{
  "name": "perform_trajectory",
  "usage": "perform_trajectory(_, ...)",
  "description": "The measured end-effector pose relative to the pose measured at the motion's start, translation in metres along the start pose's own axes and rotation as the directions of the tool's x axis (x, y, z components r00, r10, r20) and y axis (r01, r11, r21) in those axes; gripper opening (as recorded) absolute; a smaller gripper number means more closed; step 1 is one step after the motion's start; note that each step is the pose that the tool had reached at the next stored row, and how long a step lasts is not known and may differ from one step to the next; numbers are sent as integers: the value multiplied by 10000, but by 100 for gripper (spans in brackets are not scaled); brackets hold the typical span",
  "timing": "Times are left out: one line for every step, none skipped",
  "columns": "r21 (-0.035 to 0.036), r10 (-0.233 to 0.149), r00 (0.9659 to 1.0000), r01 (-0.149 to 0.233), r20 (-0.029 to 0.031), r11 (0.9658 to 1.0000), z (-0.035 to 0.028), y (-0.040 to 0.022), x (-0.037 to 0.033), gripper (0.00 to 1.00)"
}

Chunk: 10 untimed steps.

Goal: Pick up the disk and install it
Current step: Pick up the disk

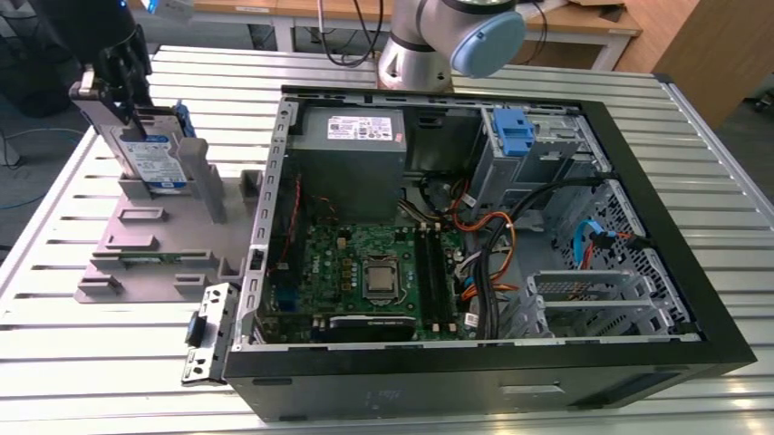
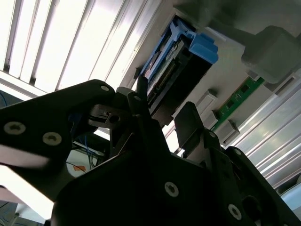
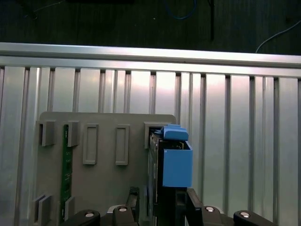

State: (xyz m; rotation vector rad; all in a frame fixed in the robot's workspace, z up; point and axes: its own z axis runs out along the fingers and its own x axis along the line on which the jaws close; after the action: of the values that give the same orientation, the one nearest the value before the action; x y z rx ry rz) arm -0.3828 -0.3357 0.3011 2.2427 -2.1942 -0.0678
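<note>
Claw (image 3: pixel 163 194): spread, one black finger (image 3: pixel 134 200) on each side of disk; thin gap beside one finger in first wrist view, so not pinching as far as can be seen.
Claw in exterior view (image 1: pixel 115 86): above holder, at exterior view's left, just over disk's upper edge.
Disk (image 3: pixel 176 162): on edge in a holder slot, framed by blue carrier, its near end between the fingers in both wrist views (image 2: pixel 188 61); white-and-blue label face seen in exterior view (image 1: pixel 151 159).
Holder (image 1: pixel 158 240): grey block with slots and upright posts, flat on surface, just beside case on exterior view's left.
Green board (image 3: pixel 66 169): on edge in another holder slot, well apart from disk.
Surface (image 1: pixel 49 272): slatted aluminium, carrying holder and case.
Case (image 1: pixel 484 362): black, lying on its side, open upward.
Motherboard (image 1: pixel 362 263): green, on case floor.
Power supply (image 1: pixel 351 136): grey box with white sticker, at case's far end.
Bracket (image 1: pixel 514 131): bare blue plastic, in drive bay near case's far corner.
Cables (image 1: pixel 508 227): orange and black bundle between motherboard and bay.
Arm (image 1: pixel 466 36): grey, light blue cap, behind case.
</note>
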Motion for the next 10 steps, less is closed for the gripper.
perform_trajectory(0,0,10000,0,0,10000,0,0,-3,50)
perform_trajectory(-1,-1,10000,1,0,10000,0,0,-4,50)
perform_trajectory(-1,-1,10000,1,0,10000,0,0,-4,50)
perform_trajectory(-2,-1,10000,1,0,10000,-1,0,-5,50)
perform_trajectory(-2,-1,10000,1,0,10000,-1,0,-5,50)
perform_trajectory(-1,0,10000,0,0,10000,0,0,-6,50)
perform_trajectory(-1,-1,10000,1,0,10000,0,0,-6,50)
perform_trajectory(-2,-1,10000,1,0,10000,0,0,-6,50)
perform_trajectory(-2,-1,10000,1,0,10000,-1,0,-6,50)
perform_trajectory(-2,0,10000,0,0,10000,-1,0,-6,50)
